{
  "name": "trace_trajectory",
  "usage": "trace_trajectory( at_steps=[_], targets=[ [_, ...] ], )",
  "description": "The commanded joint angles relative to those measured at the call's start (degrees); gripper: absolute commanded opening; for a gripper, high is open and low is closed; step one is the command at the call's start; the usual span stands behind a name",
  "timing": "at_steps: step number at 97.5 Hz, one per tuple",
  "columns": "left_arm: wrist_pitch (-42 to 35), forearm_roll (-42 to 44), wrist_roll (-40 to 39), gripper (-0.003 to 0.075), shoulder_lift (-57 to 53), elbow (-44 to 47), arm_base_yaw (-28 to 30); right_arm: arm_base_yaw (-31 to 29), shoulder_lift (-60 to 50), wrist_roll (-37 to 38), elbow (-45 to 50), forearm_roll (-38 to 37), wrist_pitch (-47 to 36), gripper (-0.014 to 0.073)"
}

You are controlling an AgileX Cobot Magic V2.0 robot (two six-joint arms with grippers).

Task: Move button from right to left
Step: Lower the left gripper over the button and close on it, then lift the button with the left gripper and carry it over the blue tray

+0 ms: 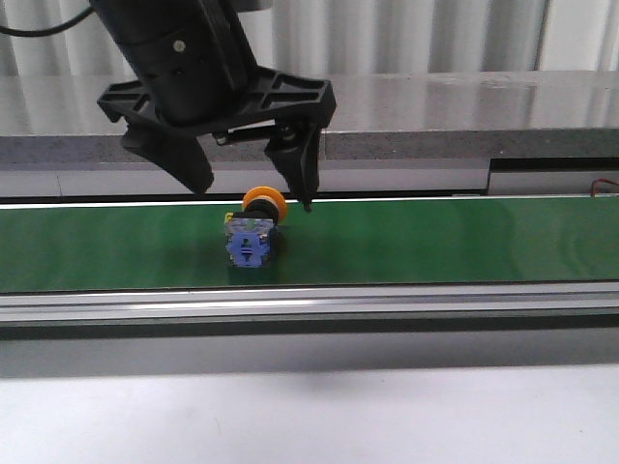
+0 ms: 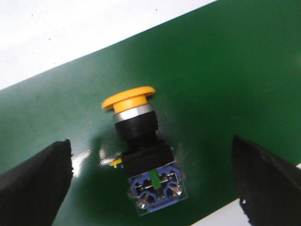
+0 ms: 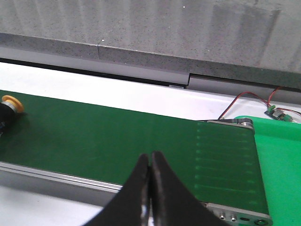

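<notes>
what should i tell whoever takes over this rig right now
Left claw: open, hanging just above the button, fingers either side, not touching.
Right claw: shut, empty, over the green belt away from the button.
Button: lying on its side on the belt, orange cap pointing away from the robot.
Done: left claw lined up over it.
Left: lower, close on the button, carry it left, release.
</notes>
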Motion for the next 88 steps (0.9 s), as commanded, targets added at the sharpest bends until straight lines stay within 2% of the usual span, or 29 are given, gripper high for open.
trace_trajectory(
  at_steps=[1, 9, 20, 21, 47, 60, 88],
  targets=[
    [-1.7, 0.8, -0.8, 0.0637, -0.9, -1.8, -0.2, 0.0, 0.2, -0.4, -1.4, 0.5, -4.2, -0.0068],
    [-1.5, 1.1, -0.8, 0.0635, 0.0, -1.8, -0.2, 0.0, 0.2, -0.4, -1.4, 0.5, -4.2, -0.0068],
    [-1.5, 1.5, -1.8, 0.0587, 0.8, -1.8, -0.2, 0.0, 0.2, -0.4, -1.4, 0.5, -4.2, -0.0068],
    [11.0, 8.0, 3.9, -0.002, -23.7, 3.5, 22.0, 0.0, 0.2, -0.4, -1.4, 0.5, -4.1, -0.0068],
    [10.9, 6.6, 14.2, -0.002, -25.9, 6.6, 39.5, 0.0, 0.2, -0.4, -1.4, 0.5, -4.1, -0.0068],
    [8.8, 6.6, 15.0, -0.002, -24.9, 7.0, 47.5, 0.0, 0.2, -0.4, -1.4, 0.5, -4.1, -0.0068],
    [-1.0, 6.6, 19.2, -0.002, -24.0, 7.0, 56.1, 0.0, 0.2, -0.4, -1.4, 0.5, -4.1, -0.0068]
  ],
)
